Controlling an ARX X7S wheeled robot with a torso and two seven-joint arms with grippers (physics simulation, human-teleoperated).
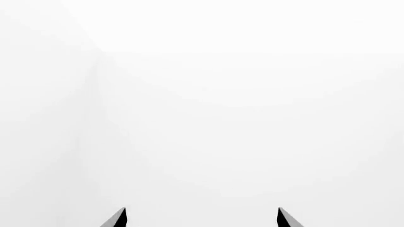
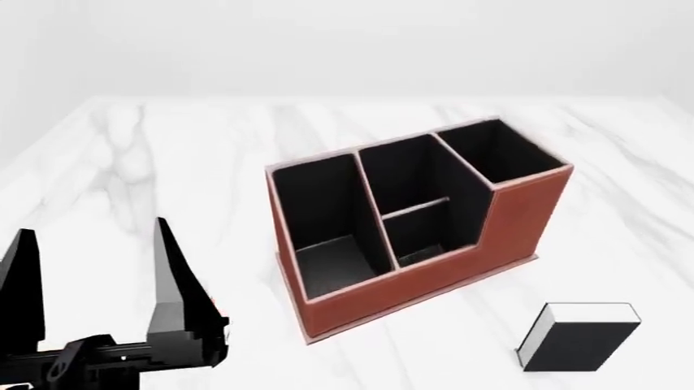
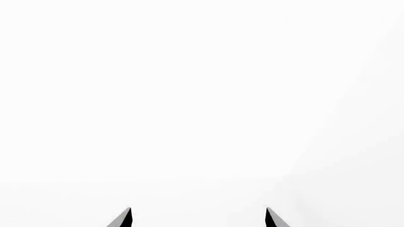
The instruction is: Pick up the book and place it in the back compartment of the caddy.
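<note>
Caddy (image 2: pixel 434 268): red-brown leather-look box, black-lined, four open-topped sections, set at an angle on white marble tabletop (image 2: pixel 162 162). Tall square end section at far right; long undivided section at left; middle bay split by low cross divider. Back compartment (image 2: pixel 407 175): in that split middle bay, behind the divider, dark inside, nothing seen in it.

Book (image 2: pixel 574 340): dark grey-black cover, white page edges, standing upright on the marble near lower right of head view, apart from caddy, in front of its taller end. Untouched by either gripper.

Left gripper (image 2: pixel 93 272): low at left of head view, fingers pointing up, jaws spread wide, nothing between them. Well apart from book, caddy in between. Left wrist view: two dark fingertips (image 1: pixel 117 218) set wide against blank white.

Right gripper (image 3: pixel 197 218): out of head view. Right wrist view: two dark tips parted wide, holding nothing, blank white beyond.
</note>
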